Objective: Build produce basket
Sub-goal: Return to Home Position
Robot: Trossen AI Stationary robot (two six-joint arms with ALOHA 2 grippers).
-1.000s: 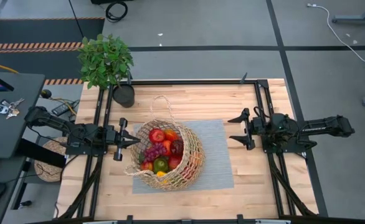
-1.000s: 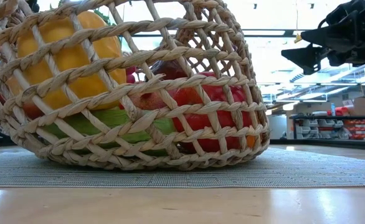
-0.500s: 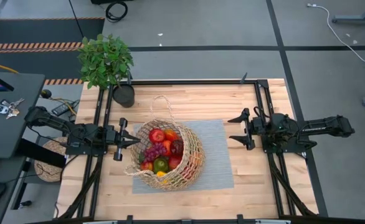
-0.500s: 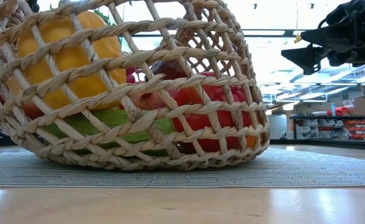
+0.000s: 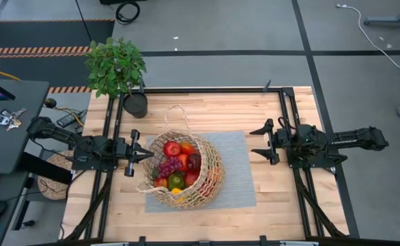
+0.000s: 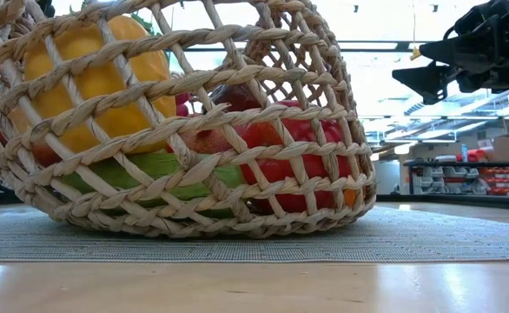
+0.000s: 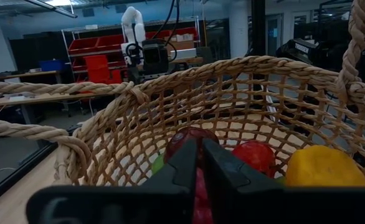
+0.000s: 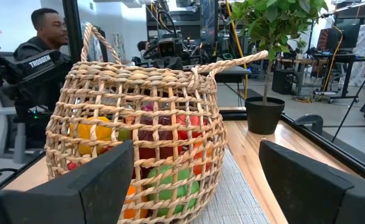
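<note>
The tan wicker basket (image 5: 198,179) stands upright on a grey mat (image 5: 237,171), its mouth open upward. The produce (image 5: 176,164) fills it: red, orange, green and yellow pieces and purple grapes; through the weave a yellow piece (image 6: 89,78) and a red one (image 6: 298,148) show. My left gripper (image 5: 147,155) is shut and points level at the basket's left rim (image 7: 170,71). My right gripper (image 5: 258,141) stands open at the mat's right edge, apart from the basket (image 8: 139,137). My left gripper's shut fingertips (image 7: 198,163) stand level at the basket's mouth, pointing in from the table's left. Whether they touch the rim or the produce cannot be told.
A potted plant (image 5: 116,65) stands at the table's far left corner. A dark desk with keys (image 5: 5,119) lies left of the table. In the right wrist view a person (image 8: 45,28) sits beyond the table. Bare wood lies along the near edge.
</note>
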